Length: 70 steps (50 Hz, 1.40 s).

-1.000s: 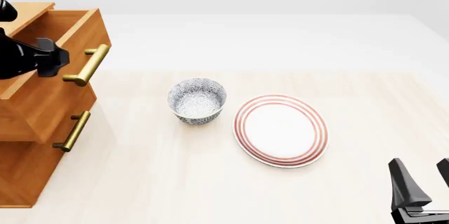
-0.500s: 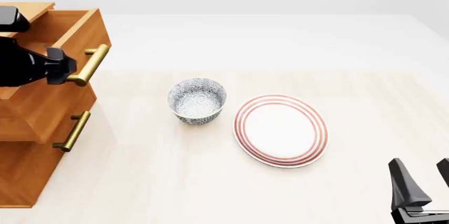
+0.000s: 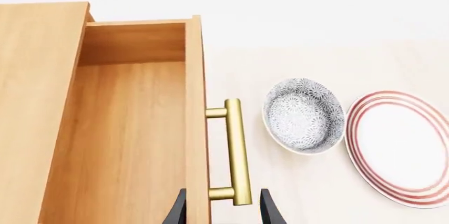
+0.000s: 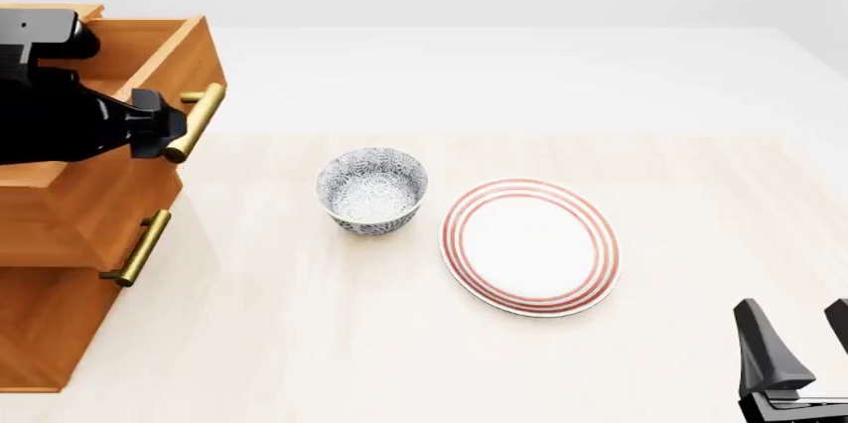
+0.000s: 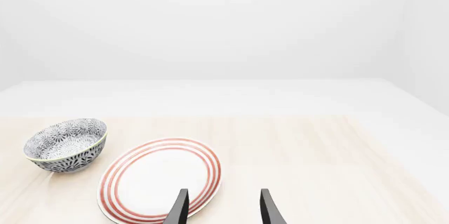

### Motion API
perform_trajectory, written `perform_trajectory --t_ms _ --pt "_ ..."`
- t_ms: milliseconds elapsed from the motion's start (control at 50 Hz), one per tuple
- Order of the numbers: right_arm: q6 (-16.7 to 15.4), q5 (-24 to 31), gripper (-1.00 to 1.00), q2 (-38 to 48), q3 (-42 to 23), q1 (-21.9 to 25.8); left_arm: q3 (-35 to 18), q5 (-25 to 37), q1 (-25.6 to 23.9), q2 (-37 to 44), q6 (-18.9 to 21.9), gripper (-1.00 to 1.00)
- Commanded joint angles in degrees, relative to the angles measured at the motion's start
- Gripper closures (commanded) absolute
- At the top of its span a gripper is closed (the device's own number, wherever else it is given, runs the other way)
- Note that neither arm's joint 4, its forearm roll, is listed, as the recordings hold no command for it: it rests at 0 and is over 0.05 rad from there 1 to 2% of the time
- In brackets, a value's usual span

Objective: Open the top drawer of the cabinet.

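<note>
Top drawer (image 4: 159, 66) pulled out, left gripper (image 4: 166, 135) at its brass handle (image 4: 197, 121) — bowl (image 4: 372, 189), plate (image 4: 530, 245) nearby

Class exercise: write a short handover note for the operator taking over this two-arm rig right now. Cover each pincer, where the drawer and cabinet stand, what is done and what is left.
Left pincer: fingers straddle the near end of the top drawer's brass handle; grip looks open, contact not fully visible.
Right pincer: open, holding nothing, idle near the plate.
Top drawer: pulled well out of the cabinet, interior visible.
Left: extend further if needed.
</note>
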Motion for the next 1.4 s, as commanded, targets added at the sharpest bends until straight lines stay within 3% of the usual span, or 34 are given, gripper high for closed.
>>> perform_trajectory --t_ms 20,1400 --pt "0.0 0.0 -1.0 0.0 0.0 0.0 -0.7 0.4 -2.9 0.0 -0.3 -1.0" --pt "0.0 0.0 -1.0 0.0 0.0 0.0 -3.6 -0.8 -20.1 5.4 -2.9 -1.0"
